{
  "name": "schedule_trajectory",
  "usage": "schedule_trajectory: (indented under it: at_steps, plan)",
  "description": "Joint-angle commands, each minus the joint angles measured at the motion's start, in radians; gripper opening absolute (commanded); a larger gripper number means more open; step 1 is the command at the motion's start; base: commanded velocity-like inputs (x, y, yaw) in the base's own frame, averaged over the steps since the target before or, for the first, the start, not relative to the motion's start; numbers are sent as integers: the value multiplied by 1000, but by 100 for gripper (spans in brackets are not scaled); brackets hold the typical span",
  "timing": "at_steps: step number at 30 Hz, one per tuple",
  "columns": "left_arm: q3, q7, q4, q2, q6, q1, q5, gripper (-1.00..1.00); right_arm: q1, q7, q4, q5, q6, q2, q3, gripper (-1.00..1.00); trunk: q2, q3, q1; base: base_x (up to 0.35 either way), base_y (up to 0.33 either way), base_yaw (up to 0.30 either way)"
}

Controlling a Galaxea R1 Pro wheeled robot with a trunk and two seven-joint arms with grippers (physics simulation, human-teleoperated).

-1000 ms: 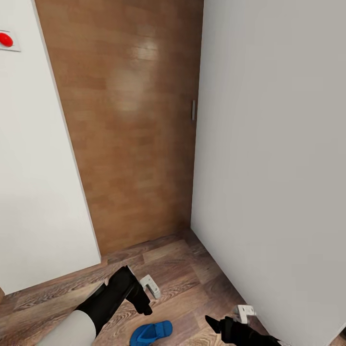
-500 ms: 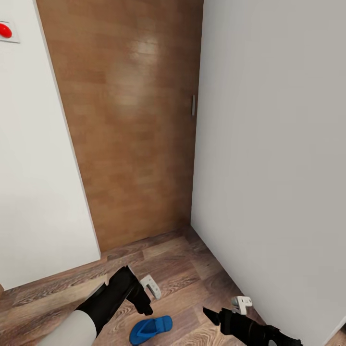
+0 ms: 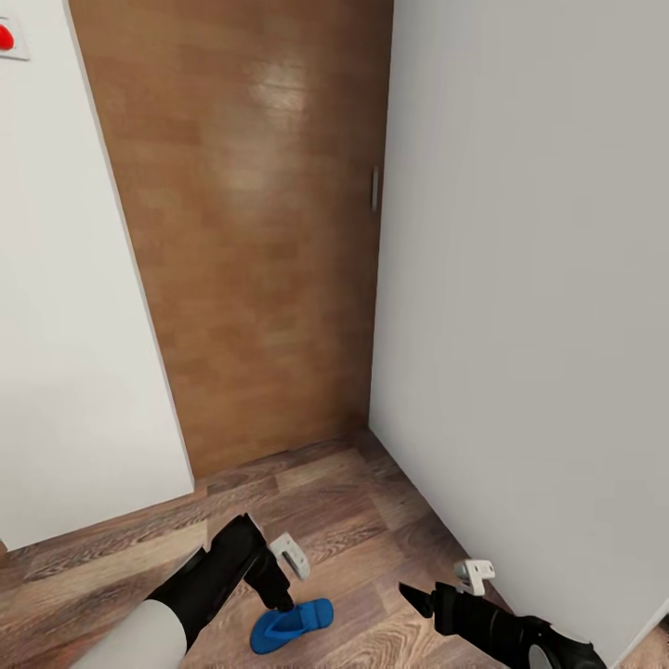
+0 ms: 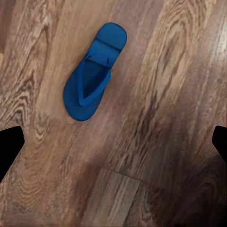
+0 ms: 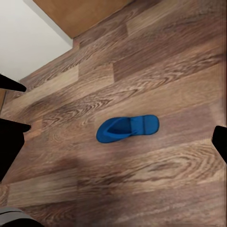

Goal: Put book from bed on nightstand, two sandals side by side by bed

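Note:
One bright-blue sandal [image 3: 291,624] lies flat on the wood-plank floor, strap side up. My left gripper [image 3: 282,587] hangs just above and behind it, open. In the left wrist view the sandal [image 4: 93,73] lies ahead of the gripper [image 4: 113,144], whose fingertips stand wide apart with nothing between them. My right gripper [image 3: 415,597] is to the sandal's right, near the white wall, and is open too. The right wrist view has the sandal [image 5: 126,128] on bare floor ahead of the gripper [image 5: 113,142]. The book, the bed and the nightstands are out of view.
A brown wooden door [image 3: 251,232] with a small metal handle [image 3: 374,214] stands straight ahead. White walls close in on the left [image 3: 74,325] and the right [image 3: 520,279]. A red button [image 3: 6,38] sits high on the left wall.
The whole view has shifted slightly as the camera moved. My right arm has reached further forward into view. The sandal lies where it was on the floor.

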Motion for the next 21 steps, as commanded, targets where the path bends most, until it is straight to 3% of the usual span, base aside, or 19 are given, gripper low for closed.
schedule_trajectory:
  at_steps: [1,13,18,21]
  plan:
    - [-1,-9,-1,-1,5,-1,-10,100,-1,1,-2,-6,8,-2,-1,100,-1,-5,0,0,0,0]
    - [0,-9,-1,-1,8,-1,-10,100,-1,1,-5,-9,11,-5,-13,100,-4,-51,6,0,0,0]
    - [0,-8,-1,-1,8,-1,-11,100,-1,1,-4,-12,12,-4,-115,100,-5,-71,8,0,0,0]
    - [4,-6,-1,-1,8,-1,-12,100,-1,1,-4,-13,12,-3,-202,100,-5,-82,9,0,0,0]
